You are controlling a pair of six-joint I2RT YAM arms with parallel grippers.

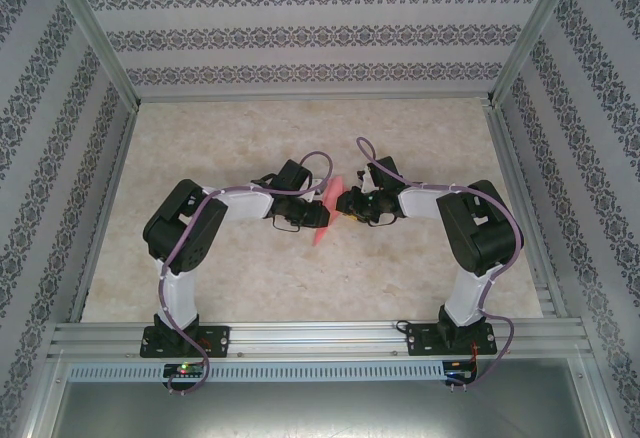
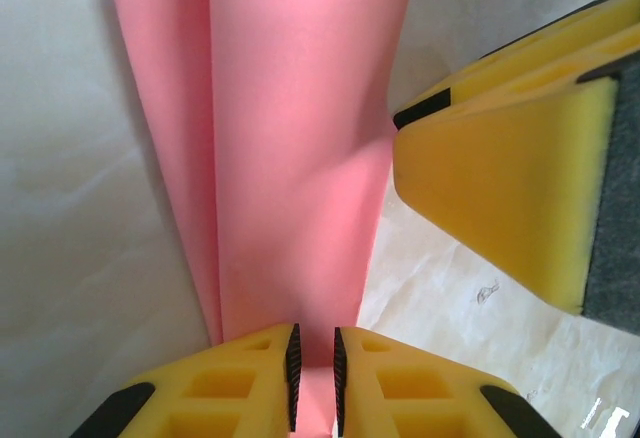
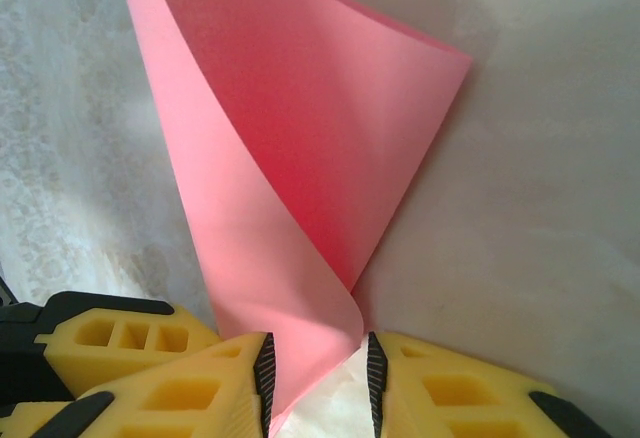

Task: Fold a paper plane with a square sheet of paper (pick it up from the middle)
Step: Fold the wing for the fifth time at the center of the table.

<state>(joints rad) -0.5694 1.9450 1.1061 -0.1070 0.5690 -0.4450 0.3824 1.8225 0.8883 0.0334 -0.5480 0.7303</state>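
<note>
The square sheet of paper (image 1: 324,220) is pink-red and bent over into a loose fold, between both grippers at the middle of the table. In the left wrist view the folded sheet (image 2: 290,158) runs away from my left gripper (image 2: 317,378), whose jaws stand narrow with the paper showing between the pads. In the right wrist view the sheet's rounded fold (image 3: 300,178) sits between the wider-set jaws of my right gripper (image 3: 318,378); it brushes the left pad and stands off the right one. From above, the left gripper (image 1: 312,216) and right gripper (image 1: 347,206) face each other.
The beige marbled table (image 1: 250,138) lies under the paper. A yellow finger of the right gripper (image 2: 500,158) sits close beside the sheet in the left wrist view. A finger of the left gripper (image 3: 110,343) shows low on the left in the right wrist view. Patterned walls (image 1: 300,28) enclose the table.
</note>
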